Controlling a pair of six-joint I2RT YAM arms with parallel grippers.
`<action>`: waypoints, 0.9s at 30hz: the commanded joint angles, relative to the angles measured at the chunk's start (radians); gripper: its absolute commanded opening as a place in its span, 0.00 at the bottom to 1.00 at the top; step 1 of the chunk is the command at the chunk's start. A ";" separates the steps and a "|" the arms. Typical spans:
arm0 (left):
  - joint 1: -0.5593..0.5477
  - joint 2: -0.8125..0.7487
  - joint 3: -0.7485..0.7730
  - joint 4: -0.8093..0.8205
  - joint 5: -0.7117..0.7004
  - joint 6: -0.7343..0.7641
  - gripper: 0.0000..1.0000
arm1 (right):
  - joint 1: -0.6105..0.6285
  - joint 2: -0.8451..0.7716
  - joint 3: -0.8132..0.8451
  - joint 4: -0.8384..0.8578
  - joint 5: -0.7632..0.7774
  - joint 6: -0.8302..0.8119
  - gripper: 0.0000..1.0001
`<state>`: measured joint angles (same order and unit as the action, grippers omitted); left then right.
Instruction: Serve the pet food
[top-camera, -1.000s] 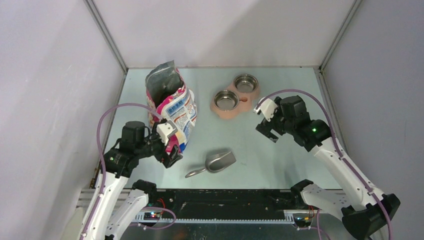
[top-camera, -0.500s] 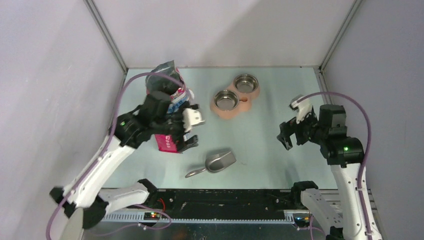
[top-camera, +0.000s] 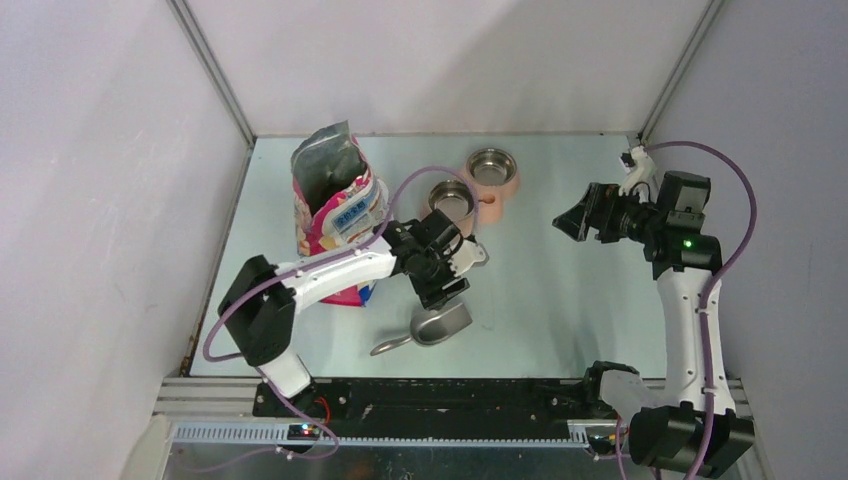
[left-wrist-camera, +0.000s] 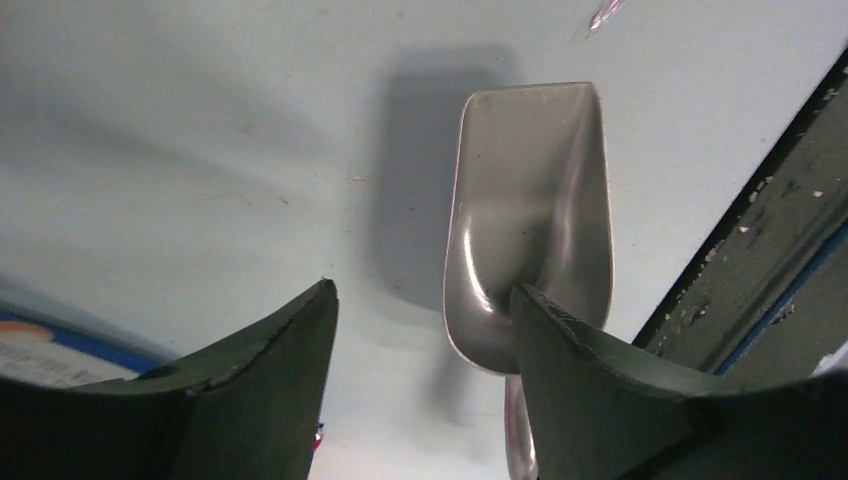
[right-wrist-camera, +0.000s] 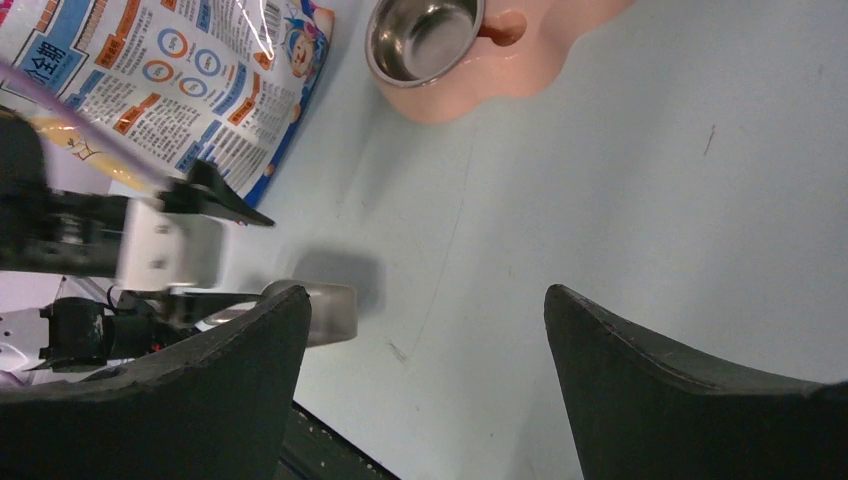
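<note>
Pet food unseen; scoop (top-camera: 440, 322) under left hand (top-camera: 462, 276)

The left claw (top-camera: 460, 276) swung from the bag (top-camera: 340, 205) to over the scoop (top-camera: 434, 324), apparently narrowing; the right claw (top-camera: 572, 222) withdrew.

A pink, white and blue printed bag (top-camera: 345, 212) stands upright at the upper left of the overhead view, its silver-lined mouth open. To its right, near the top centre, a peach double feeder (top-camera: 487, 198) holds two shiny metal bowls (top-camera: 491, 164), set on a diagonal. A grey metal scoop (top-camera: 443, 322) lies below centre on the pale table (top-camera: 560, 300), handle pointing lower left, well apart from the feeder.
</note>
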<state>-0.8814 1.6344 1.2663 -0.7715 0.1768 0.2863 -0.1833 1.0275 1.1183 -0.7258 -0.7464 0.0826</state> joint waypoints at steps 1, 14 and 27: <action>0.000 0.027 -0.048 0.138 0.007 -0.090 0.69 | -0.002 0.013 -0.026 0.107 -0.022 0.041 0.89; -0.010 0.151 -0.146 0.235 -0.016 -0.140 0.37 | -0.097 -0.083 -0.109 0.176 -0.053 0.135 0.87; -0.019 0.123 0.007 0.077 0.138 -0.036 0.00 | -0.132 -0.084 -0.114 0.159 -0.008 0.134 0.81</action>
<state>-0.8982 1.8011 1.1515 -0.6048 0.2722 0.1783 -0.3248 0.9516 1.0031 -0.5789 -0.7868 0.2340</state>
